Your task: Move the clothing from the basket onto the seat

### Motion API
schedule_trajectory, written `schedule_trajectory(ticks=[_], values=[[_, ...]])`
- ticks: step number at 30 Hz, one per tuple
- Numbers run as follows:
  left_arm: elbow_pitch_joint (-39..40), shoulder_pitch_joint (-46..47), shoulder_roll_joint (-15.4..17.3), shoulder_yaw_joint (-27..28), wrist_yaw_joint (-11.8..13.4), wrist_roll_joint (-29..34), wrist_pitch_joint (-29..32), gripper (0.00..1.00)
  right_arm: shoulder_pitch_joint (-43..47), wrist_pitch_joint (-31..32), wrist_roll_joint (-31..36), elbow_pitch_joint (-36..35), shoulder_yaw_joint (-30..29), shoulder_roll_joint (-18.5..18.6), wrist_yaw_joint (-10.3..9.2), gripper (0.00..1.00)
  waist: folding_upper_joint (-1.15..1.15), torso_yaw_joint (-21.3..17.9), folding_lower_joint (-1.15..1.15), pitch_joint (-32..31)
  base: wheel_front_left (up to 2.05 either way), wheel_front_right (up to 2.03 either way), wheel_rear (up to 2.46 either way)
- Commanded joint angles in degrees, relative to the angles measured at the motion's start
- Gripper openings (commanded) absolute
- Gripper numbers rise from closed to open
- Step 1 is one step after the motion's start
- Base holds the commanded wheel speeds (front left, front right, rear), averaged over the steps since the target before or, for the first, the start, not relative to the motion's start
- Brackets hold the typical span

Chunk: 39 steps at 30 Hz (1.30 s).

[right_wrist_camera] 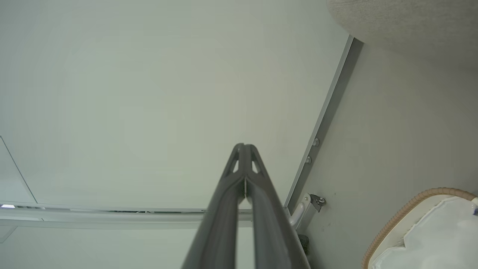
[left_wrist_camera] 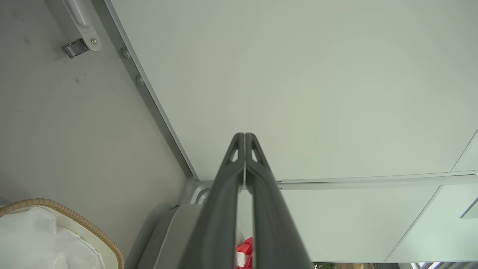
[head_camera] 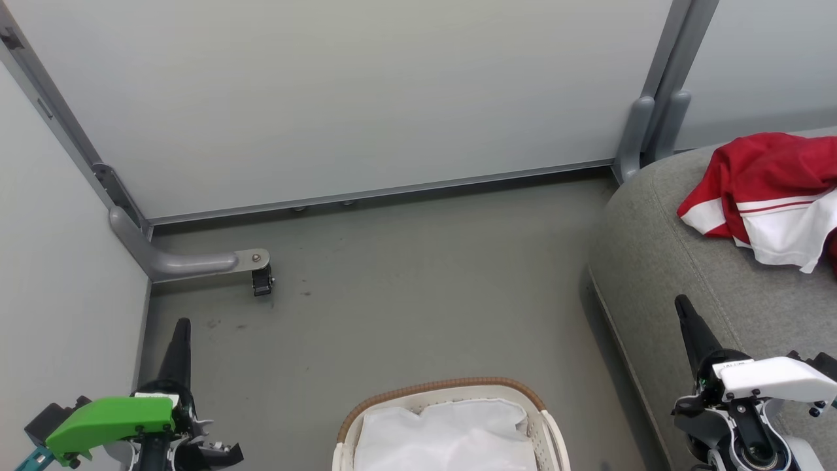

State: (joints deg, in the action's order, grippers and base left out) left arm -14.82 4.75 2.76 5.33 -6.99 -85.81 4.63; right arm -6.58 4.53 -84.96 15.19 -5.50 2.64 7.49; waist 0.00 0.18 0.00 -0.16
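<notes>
On the right side of the enclosure, the seat (head_camera: 660, 261) carries the clothing (head_camera: 765, 190). This is a crumpled red garment with white panels and a thin red stripe. It lies on the seat's upper surface toward the far end and runs off the right edge of the head view. The basket (head_camera: 444, 383) stands on the grey floor (head_camera: 418, 288) at the bottom centre of that view, near the seat's front side but apart from it. The visible part of its interior shows the wrinkled white liner cloth (head_camera: 451, 438). The bottom edge of the view cuts off the rest of the basket. The left gripper (head_camera: 183, 324) sits at the lower left under a green housing, above the floor and close to the side wall panel (head_camera: 65, 275). Its two dark fingers are pressed together and point toward the back wall panel (head_camera: 340, 98). They hold nothing. The right gripper (head_camera: 681, 301) sits at the lower right under a white housing, above the near part of the seat and well apart from the clothing. Its fingers are likewise pressed together and hold nothing. Both wrist views confirm that the tips meet, with a narrow slit between the finger bodies lower down. A grey metal foot (head_camera: 189, 261) projects from the left corner post along the floor. It ends in a small black caster (head_camera: 262, 281).
</notes>
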Motion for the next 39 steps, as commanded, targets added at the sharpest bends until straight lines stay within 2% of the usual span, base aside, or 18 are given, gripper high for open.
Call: schedule_trajectory(ticks=[1,18,39], values=[[0.5,1.29,0.19,0.31,-0.23,-1.11,0.33,0.0,0.36,0.52,-1.16,-0.54,-0.36,0.35,0.01,0.0,0.0,-0.01,0.0,0.02,0.0,0.0,0.0],[0.88,1.95,0.21,1.38,-0.68,-6.72,2.03,0.0,0.66,2.23,-7.51,-1.36,-1.18,0.4,0.0,0.0,0.0,-0.17,0.0,0.32,0.0,0.0,0.0],[0.84,1.8,0.21,1.36,-0.7,-6.7,2.11,0.0,0.66,2.19,-7.53,-1.36,-1.16,0.39,0.0,0.0,0.0,-0.18,0.0,0.33,0.0,0.0,0.0]])
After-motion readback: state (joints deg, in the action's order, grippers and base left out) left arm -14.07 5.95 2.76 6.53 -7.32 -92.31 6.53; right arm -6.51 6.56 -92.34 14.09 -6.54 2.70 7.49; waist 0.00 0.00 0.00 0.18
